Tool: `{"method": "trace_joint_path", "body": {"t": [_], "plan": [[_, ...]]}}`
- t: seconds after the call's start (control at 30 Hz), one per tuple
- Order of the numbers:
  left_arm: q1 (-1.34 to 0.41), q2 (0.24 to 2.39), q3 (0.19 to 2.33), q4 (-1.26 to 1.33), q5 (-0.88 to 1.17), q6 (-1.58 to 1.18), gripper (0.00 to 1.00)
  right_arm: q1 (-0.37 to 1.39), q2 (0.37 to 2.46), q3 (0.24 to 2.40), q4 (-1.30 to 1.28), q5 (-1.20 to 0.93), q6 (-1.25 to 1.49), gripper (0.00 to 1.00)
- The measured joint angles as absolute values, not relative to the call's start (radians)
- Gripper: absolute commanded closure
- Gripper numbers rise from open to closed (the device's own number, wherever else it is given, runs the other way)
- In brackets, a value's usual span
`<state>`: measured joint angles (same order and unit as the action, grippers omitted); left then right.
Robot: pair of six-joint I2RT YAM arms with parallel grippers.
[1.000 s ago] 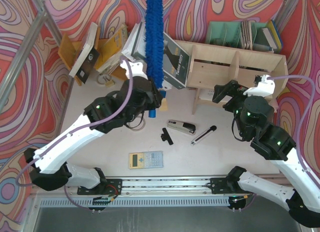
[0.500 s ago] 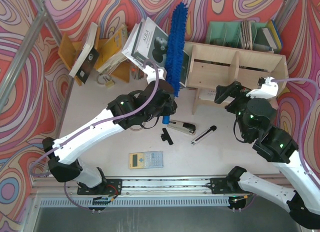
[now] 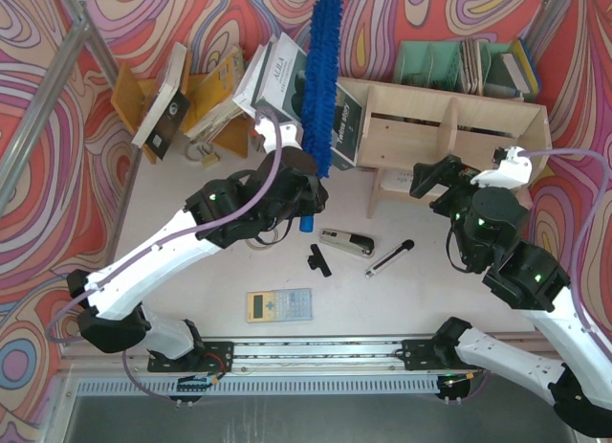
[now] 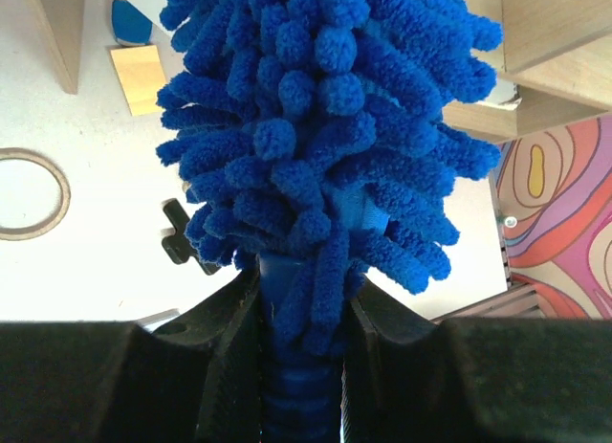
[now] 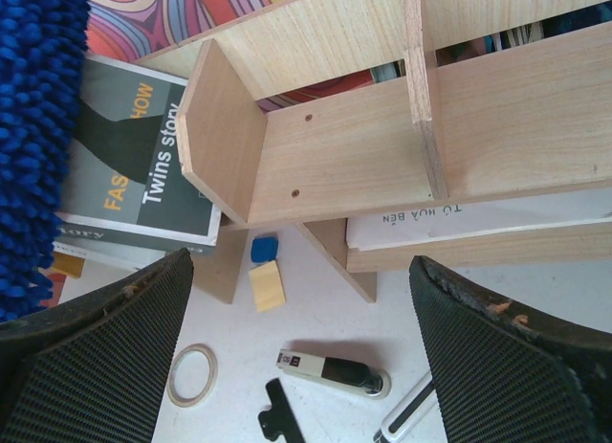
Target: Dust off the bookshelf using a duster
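The duster [image 3: 320,79], long and bright blue and fluffy, points away from me toward the back wall. It crosses over the leaning books, just left of the bookshelf's left end. My left gripper [image 3: 301,192] is shut on its blue handle. In the left wrist view the jaws [image 4: 301,290] pinch the ribbed handle under the duster's fluffy head [image 4: 316,127]. The bookshelf [image 3: 449,127] is pale plywood with upright dividers and stands at the back right. My right gripper [image 3: 435,178] hangs open in front of it, holding nothing. The right wrist view has the bookshelf [image 5: 335,146] ahead and the duster [image 5: 38,127] at the left edge.
On the table lie a stapler [image 3: 347,243], a black clip [image 3: 319,259], a box cutter and a calculator [image 3: 279,305]. An orange-yellow rack [image 3: 206,99] with books stands at the back left. A green file organiser [image 3: 430,65] sits behind the shelf. A tape ring [image 5: 192,374] lies near the stapler.
My left arm swung the duster right, toward the bookshelf's left end, then back a little to the left. The right arm has hardly moved.
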<state>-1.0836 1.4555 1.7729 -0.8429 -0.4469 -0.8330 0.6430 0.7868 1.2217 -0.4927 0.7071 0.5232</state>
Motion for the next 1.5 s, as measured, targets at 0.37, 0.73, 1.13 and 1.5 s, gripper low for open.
{"method": "trace_joint_path", "body": {"t": [0.37, 0.73, 1.13, 1.5], "plan": [[-1.071, 1.452, 1.754, -0.822, -0.414, -0.835, 1.00, 0.643, 0.790, 1.222, -0.493, 0.707, 0.524, 0.16], [-1.071, 1.561, 1.752, -0.791, -0.272, -0.842, 1.00, 0.643, 0.794, 1.222, -0.493, 0.707, 0.526, 0.16], [-1.071, 1.492, 1.731, -0.783, -0.327, -0.827, 1.00, 0.643, 0.785, 1.209, -0.496, 0.708, 0.540, 0.16], [-1.066, 1.347, 1.682, -0.779, -0.462, -0.792, 1.00, 0.643, 0.785, 1.204, -0.500, 0.708, 0.544, 0.16]]}}
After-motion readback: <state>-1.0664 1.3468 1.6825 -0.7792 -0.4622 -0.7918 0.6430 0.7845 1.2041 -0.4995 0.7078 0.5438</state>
